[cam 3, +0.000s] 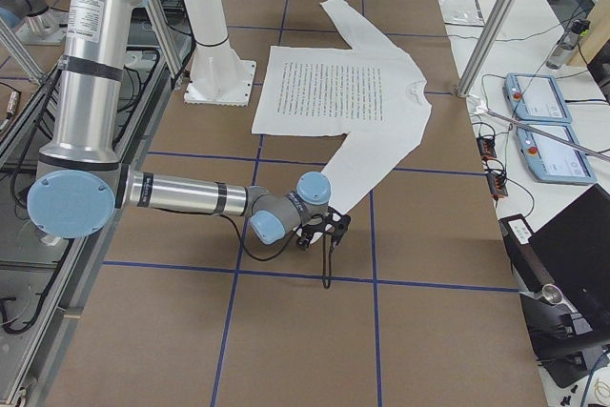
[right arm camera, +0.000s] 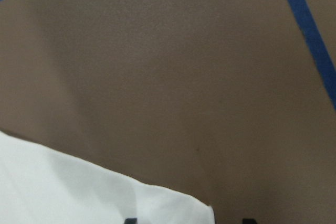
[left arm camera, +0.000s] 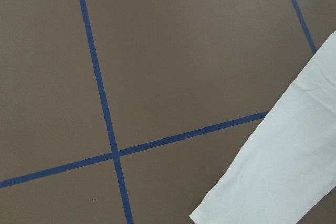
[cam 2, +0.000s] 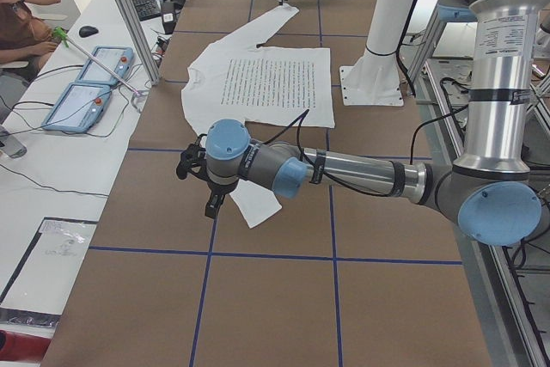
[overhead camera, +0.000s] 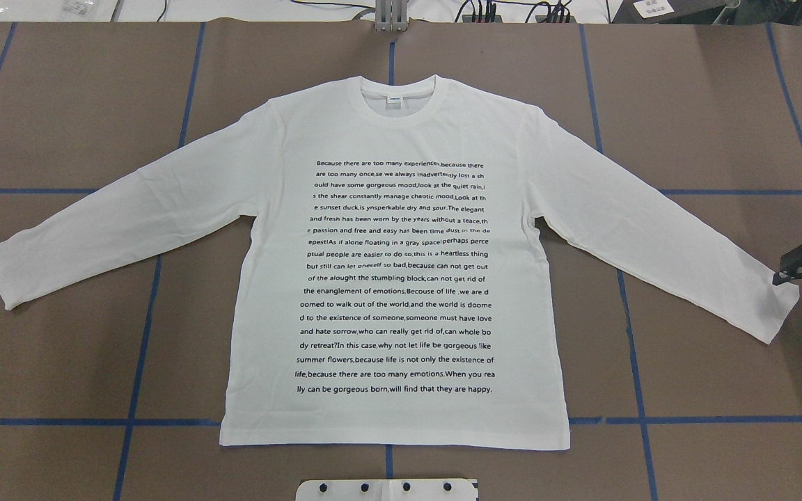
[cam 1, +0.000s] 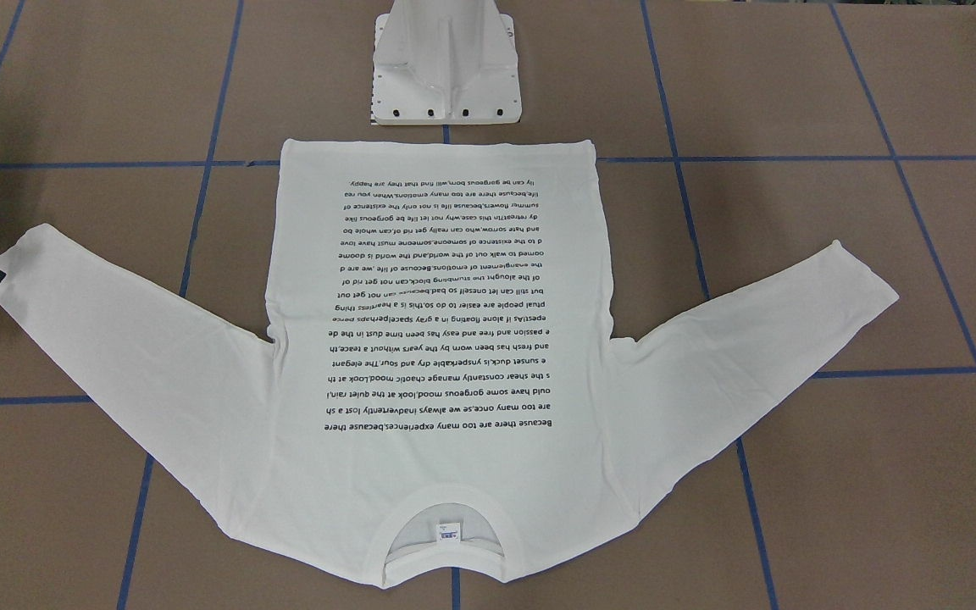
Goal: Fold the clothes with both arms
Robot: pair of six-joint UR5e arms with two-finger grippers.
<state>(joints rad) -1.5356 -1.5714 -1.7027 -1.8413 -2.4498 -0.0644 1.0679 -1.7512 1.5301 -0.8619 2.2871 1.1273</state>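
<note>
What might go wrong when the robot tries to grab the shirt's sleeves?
The right gripper is open at just the corner of the sleeve cuff, so it might pinch too little cloth and slip. The left gripper hangs near the other cuff; if one arm pulls first, the flat shirt may drag crooked.

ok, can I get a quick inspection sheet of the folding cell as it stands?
surface: brown table, blue tape grid, white pedestal base at the robot's edge.
job's things: white long-sleeved shirt flat, print up, both sleeves spread, not yet folded.
clutter: nothing seen.
grippers: right gripper at one cuff, jaws apart; left gripper near the other cuff, state cannot be told.
cables: black cable loops along the left arm.
surroundings: operator seated by two teach pendants.
</note>
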